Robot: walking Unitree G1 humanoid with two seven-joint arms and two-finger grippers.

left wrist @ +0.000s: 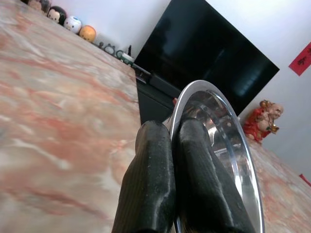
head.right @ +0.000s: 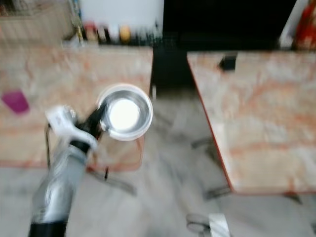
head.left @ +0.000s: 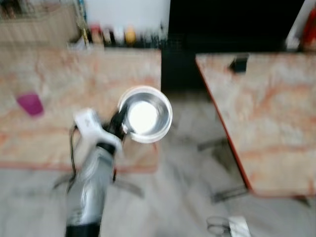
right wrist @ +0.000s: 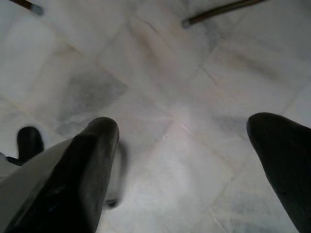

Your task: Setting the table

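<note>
Carrying a steel bowl (head.left: 144, 116) by its rim, left gripper (left wrist: 176, 160) is pinching it fully closed over the near corner of the left marble table (head.left: 59, 79), not yet set down; right gripper (right wrist: 187, 160) is hanging wide open, empty.

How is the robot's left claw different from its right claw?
The left gripper has its fingers pressed together on the rim of a shiny metal bowl; the right gripper has its fingers spread wide, holding nothing. The left gripper is raised by the corner of a marble-patterned table, while the right gripper points down at the pale tiled floor. Both have two long black fingers.
</note>
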